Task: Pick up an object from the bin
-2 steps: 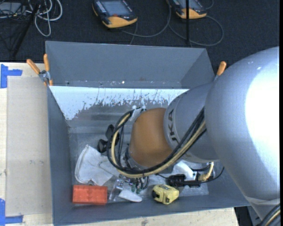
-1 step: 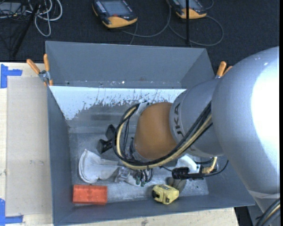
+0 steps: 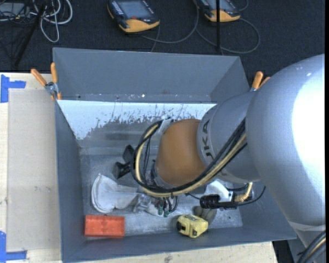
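Note:
My gripper [image 3: 156, 204] pokes out from under the arm's orange cover, low over the bin floor near the front middle. Just left of it, touching or nearly so, lies a white crumpled cloth-like thing [image 3: 107, 193]. A small black piece [image 3: 122, 169] lies behind that, beside the cables. To the gripper's right, near the front wall, sits a yellow tape measure [image 3: 192, 226], with a dull brown lump [image 3: 206, 212] just behind it. I cannot see whether anything is in the gripper.
A red-orange rectangular block [image 3: 104, 226] lies in the front left corner. A white object [image 3: 217, 191] sits under the arm at the right. The arm and its cover hide the bin's middle and right; the back left floor is bare.

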